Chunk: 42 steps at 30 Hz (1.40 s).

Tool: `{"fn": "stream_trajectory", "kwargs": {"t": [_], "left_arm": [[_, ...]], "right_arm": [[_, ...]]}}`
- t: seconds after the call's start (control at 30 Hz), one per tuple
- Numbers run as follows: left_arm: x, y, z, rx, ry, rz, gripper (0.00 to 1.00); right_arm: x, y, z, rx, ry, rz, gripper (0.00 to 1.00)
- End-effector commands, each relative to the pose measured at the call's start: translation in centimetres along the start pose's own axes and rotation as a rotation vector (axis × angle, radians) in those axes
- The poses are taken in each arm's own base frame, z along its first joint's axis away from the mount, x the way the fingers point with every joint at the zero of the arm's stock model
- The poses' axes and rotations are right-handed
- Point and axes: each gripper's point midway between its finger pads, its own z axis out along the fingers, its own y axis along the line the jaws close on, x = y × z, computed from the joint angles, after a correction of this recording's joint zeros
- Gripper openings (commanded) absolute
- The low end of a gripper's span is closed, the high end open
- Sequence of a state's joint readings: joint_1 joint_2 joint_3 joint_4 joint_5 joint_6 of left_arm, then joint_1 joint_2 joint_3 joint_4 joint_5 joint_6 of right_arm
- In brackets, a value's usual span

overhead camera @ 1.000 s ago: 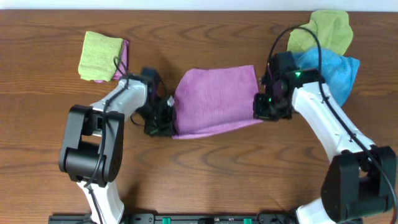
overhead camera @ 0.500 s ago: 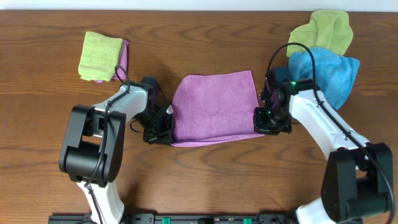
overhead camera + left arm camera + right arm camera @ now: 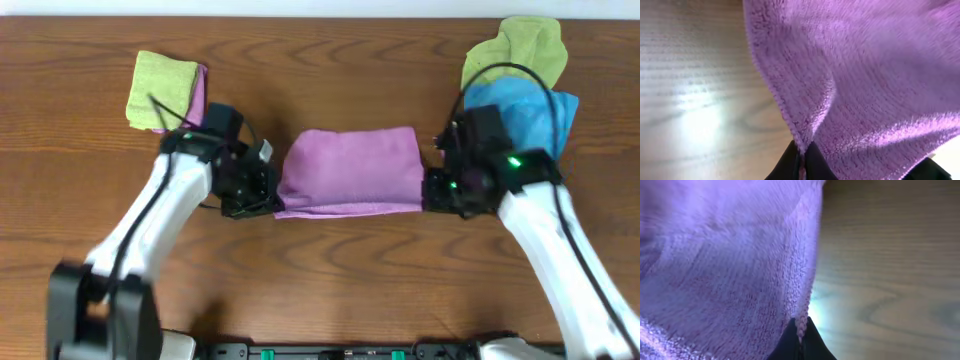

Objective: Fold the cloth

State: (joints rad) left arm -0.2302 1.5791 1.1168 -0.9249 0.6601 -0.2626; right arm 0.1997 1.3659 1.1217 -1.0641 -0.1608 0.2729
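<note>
cloth [image 3: 348, 170]: mauve-purple, fuzzy; centre of the table [image 3: 330, 290] in the overhead view; pulled out as a wide band between the two end effectors, long axis 9 to 3 o'clock; paler strip along its 6 o'clock edge; cannot tell whether it lies on the wood or hangs clear of it
left end effector [image 3: 262, 195]: at the cloth's 8 o'clock corner; jaws together, clamped on the cloth; left wrist view shows the hem nipped between dark fingertips [image 3: 787, 167]; pile fills the view from 12 to 4 o'clock, bare wood at 9 o'clock
right end effector [image 3: 432, 190]: at the cloth's 4 o'clock corner; jaws together, clamped on the cloth; right wrist view shows the hem nipped between its fingertips [image 3: 815, 350]; pile at 9 to 12 o'clock, bare wood at 3 o'clock
blue cloth [image 3: 540, 110]: bunched, at the table's 2 o'clock; just behind the right arm, apart from the held cloth
lime-green cloth [image 3: 520, 48]: crumpled, touching the blue cloth on its 12 o'clock side
folded lime-green cloth [image 3: 160, 88]: at the table's 10 o'clock; mauve sliver showing along its 3 o'clock edge; apart from the held cloth
</note>
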Motion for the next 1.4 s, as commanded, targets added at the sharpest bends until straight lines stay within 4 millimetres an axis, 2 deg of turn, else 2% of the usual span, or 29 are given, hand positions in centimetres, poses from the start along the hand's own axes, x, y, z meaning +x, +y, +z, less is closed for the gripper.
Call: {"fn": "stream_trajectory", "kwargs": {"t": [0.0,0.23,0.37,0.47,0.63,0.7,0.87,0.9,0.97,1.07,1.2,1.23,1.27,1.37], "left_arm": [[0.7,-0.7,-2.5,-0.016,-0.073,-0.022,0.06],[4.9,-3.2,-8.0,0.042,-0.21,-0.044,0.06],[7.0,-3.8,-9.8,0.072,-0.259,-0.086,0.06],[8.0,-4.2,-10.9,0.1,-0.296,-0.115,0.06],[8.5,-4.3,-11.5,0.116,-0.325,-0.159,0.06],[8.6,-4.3,-11.5,0.114,-0.324,-0.161,0.06],[7.8,-3.7,-11.6,0.079,-0.356,-0.172,0.06],[7.5,-3.6,-11.6,0.076,-0.363,-0.171,0.06],[6.0,-3.5,-11.6,0.062,-0.403,-0.161,0.06],[2.4,-4.5,-11.6,0.082,-0.472,-0.098,0.06],[-3.3,-5.7,-10.4,0.124,-0.529,-0.04,0.06],[-4.8,-6.0,-9.9,0.133,-0.542,-0.026,0.06],[-7.1,-6.3,-9.6,0.155,-0.576,-0.006,0.06],[-11.4,-7.6,-10.3,0.242,-0.667,0.055,0.06]], "right_arm": [[1.1,0.3,-2.9,-0.014,-0.057,-0.031,0.02],[6.2,1.4,-8.3,-0.075,-0.128,-0.026,0.01],[8.4,1.8,-10.4,-0.128,-0.155,0.009,0.01],[8.6,2.2,-12.2,-0.145,-0.179,0.006,0.01],[7.7,2.8,-14.4,-0.165,-0.23,0.005,0.01],[7.6,2.8,-14.5,-0.159,-0.23,0.006,0.01],[6.7,2.5,-13.0,-0.11,-0.174,0.004,0.01],[6.2,2.6,-12.6,-0.104,-0.163,-0.007,0.01],[3.9,2.8,-11.6,-0.078,-0.192,-0.041,0.01],[-0.5,3.7,-10.3,-0.065,-0.271,-0.103,0.01],[-6.3,5.0,-7.7,-0.054,-0.361,-0.177,0.01],[-8.1,5.0,-7.0,-0.037,-0.397,-0.183,0.01],[-10.6,5.3,-6.2,-0.034,-0.451,-0.197,0.01],[-15.0,6.0,-6.2,-0.053,-0.569,-0.202,0.01]]}}
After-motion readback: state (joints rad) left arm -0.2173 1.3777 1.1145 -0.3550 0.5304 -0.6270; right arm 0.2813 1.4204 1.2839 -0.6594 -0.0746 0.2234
